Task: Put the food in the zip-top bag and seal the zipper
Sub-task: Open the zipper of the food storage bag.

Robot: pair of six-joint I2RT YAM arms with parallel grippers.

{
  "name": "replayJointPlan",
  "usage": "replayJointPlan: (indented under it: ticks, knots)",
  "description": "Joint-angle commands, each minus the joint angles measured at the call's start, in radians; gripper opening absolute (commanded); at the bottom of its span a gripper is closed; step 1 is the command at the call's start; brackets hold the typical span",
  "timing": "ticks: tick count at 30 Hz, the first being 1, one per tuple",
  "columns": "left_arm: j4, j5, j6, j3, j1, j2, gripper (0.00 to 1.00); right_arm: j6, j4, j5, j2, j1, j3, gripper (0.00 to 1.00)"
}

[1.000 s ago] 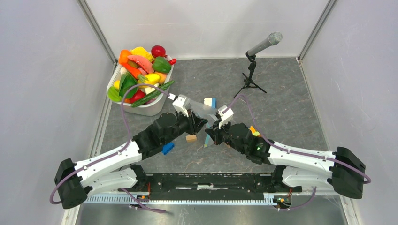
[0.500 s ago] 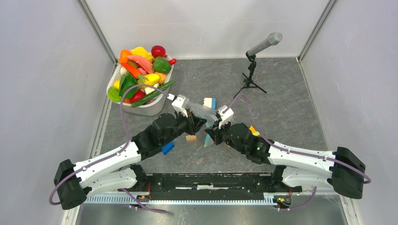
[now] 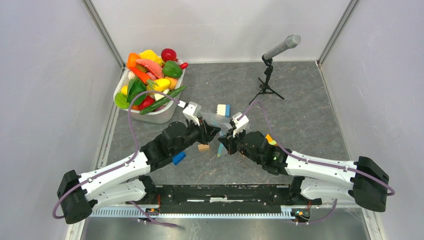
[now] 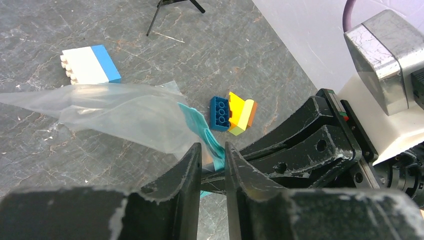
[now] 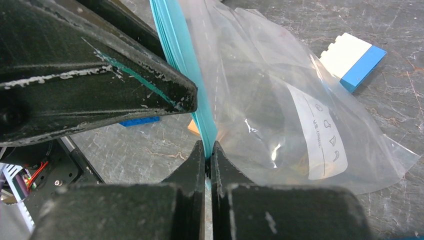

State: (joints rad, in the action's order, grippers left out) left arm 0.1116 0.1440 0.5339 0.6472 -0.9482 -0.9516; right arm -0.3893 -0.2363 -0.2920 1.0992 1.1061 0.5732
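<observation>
Right wrist, right gripper (image 5: 208, 146) still pinching zipper (image 5: 182, 60), bag (image 5: 280, 100) unmoved

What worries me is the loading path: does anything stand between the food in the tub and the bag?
No loose object does. But the left arm's wrist and its purple cable sit between the food and the zip-top bag, and the left hand is open around the zipper while the right hand grips it.

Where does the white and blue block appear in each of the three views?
Top external: white and blue block near the centre.
Left wrist: block at upper left.
Right wrist: block at upper right.
Shared landmark: the clear zip-top bag, next to the block in every view.
</observation>
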Motion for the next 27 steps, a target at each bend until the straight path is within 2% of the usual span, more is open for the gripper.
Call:
replayJointPlan:
  ticks: [1,12,13,18,19,21,24,27]
  knots:
    - [0.041,0.0,-0.037,-0.026,0.005,0.031,0.31,-0.013,-0.051,0.003,-0.004,0.005,0.006,0.0]
    - [0.05,0.021,-0.042,-0.046,0.005,0.045,0.24,-0.015,-0.056,0.015,0.002,0.005,0.011,0.0]
    - [0.054,0.017,-0.047,-0.046,0.005,0.047,0.25,-0.014,-0.055,0.016,0.002,0.005,0.011,0.0]
    - [0.088,-0.013,-0.051,-0.045,0.005,0.054,0.52,-0.016,-0.05,0.018,0.01,0.005,0.012,0.0]
    - [0.092,-0.015,-0.05,-0.046,0.006,0.057,0.52,-0.017,-0.051,0.02,0.012,0.005,0.011,0.0]
    - [0.094,-0.01,-0.05,-0.049,0.006,0.063,0.51,-0.02,-0.051,0.018,0.011,0.005,0.01,0.0]
    - [0.092,0.0,-0.048,-0.062,0.006,0.076,0.42,-0.019,-0.05,0.017,0.01,0.005,0.01,0.0]
    - [0.089,0.02,-0.038,-0.079,0.006,0.092,0.41,-0.021,-0.048,0.015,0.008,0.005,0.01,0.0]
